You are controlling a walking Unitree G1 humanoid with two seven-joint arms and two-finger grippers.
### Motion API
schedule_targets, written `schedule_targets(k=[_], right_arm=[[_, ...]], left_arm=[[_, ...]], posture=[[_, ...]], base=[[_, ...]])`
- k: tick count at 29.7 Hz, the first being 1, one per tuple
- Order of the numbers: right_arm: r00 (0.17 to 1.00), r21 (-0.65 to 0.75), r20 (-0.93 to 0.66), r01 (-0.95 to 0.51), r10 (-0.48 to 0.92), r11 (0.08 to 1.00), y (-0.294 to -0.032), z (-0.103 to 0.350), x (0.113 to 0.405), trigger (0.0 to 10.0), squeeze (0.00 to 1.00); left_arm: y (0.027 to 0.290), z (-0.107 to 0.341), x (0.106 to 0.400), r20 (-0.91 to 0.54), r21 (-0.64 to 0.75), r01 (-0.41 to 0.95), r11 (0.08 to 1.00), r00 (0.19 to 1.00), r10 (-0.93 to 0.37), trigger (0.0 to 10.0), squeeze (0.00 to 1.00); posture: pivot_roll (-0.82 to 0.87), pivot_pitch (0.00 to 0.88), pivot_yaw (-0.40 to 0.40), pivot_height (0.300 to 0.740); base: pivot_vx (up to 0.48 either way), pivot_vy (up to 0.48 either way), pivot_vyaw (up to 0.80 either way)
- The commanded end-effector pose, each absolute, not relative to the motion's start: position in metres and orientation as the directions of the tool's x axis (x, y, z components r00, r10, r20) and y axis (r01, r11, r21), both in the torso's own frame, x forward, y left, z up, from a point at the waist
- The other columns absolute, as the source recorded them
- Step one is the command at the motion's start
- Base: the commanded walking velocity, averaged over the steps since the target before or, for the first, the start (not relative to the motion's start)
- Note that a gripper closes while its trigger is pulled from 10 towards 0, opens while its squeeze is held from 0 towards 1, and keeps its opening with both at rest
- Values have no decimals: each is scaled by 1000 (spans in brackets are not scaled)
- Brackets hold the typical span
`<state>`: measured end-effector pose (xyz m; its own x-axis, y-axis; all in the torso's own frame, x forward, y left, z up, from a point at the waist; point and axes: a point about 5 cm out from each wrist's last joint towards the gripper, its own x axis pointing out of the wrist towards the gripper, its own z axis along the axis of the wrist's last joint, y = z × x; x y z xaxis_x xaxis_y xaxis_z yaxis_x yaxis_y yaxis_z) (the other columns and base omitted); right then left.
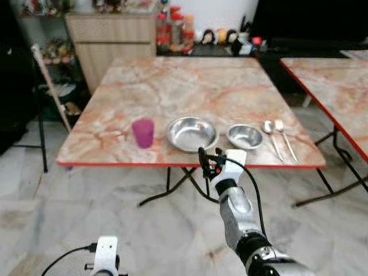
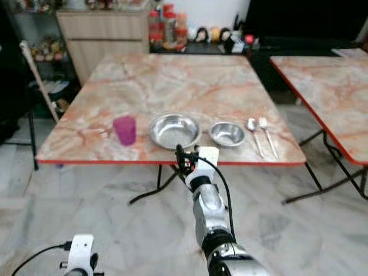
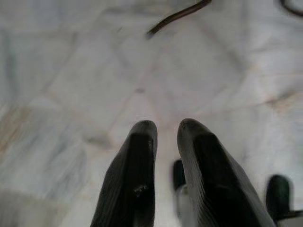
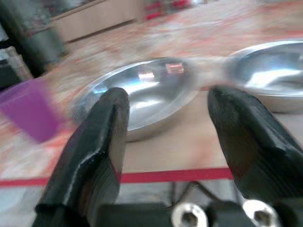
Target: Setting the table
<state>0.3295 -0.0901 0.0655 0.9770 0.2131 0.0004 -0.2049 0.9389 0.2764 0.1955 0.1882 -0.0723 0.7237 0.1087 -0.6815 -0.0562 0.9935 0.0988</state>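
On the marble table (image 1: pixel 190 86), along its near edge, stand a purple cup (image 1: pixel 143 133), a large steel plate (image 1: pixel 191 133) and a smaller steel bowl (image 1: pixel 245 136), with a spoon (image 1: pixel 269 133) and a fork (image 1: pixel 284 138) to the right. My right gripper (image 1: pixel 209 161) is held up just before the table's red edge, in front of the large plate (image 4: pixel 142 94). It is open, with nothing between its fingers (image 4: pixel 102 142). My left gripper (image 3: pixel 163 130) hangs low over the floor, its fingers nearly together and empty.
A second marble table (image 1: pixel 339 86) stands to the right. A wooden cabinet (image 1: pixel 109 40) with bottles and jars sits behind, beside a dark shelf on the left. Folding table legs (image 1: pixel 172 184) cross under the table. The floor is pale marble tile.
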Motion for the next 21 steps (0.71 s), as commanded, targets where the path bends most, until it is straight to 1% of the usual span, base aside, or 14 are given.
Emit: schedule_targets(k=[1, 4, 7, 9, 17, 21], right_arm=[[975, 279, 36, -221, 220, 935, -85, 75, 334, 10000, 0], [972, 254, 49, -235, 230, 938, -85, 77, 335, 10000, 0], [971, 254, 50, -239, 234, 937, -84, 77, 334, 10000, 0], [974, 294, 33, -223, 223, 929, -84, 75, 335, 10000, 0], [974, 282, 52, -225, 219, 933, -86, 79, 336, 10000, 0], [975, 283, 58, -222, 215, 933, -87, 80, 337, 10000, 0]], left_arm=[[185, -73, 194, -686, 96, -41, 995, 721, 96, 10000, 0], [186, -73, 195, -686, 98, -42, 994, 721, 98, 10000, 0], [187, -73, 195, -684, 99, -45, 994, 723, 101, 10000, 0], [187, -72, 195, -682, 99, -49, 994, 724, 104, 10000, 0], [189, -72, 195, -683, 100, -54, 993, 722, 108, 10000, 0], [189, -76, 189, -709, 110, -38, 993, 697, 105, 10000, 0]], posture=[[118, 0, -25, 740], [124, 0, -24, 740], [133, 0, -27, 740], [134, 0, -29, 740], [126, 5, -31, 740], [116, 9, -25, 740]], base=[[319, 0, 0], [322, 0, 0], [320, 0, 800], [322, 0, 0], [322, 0, 0], [320, 0, 0]])
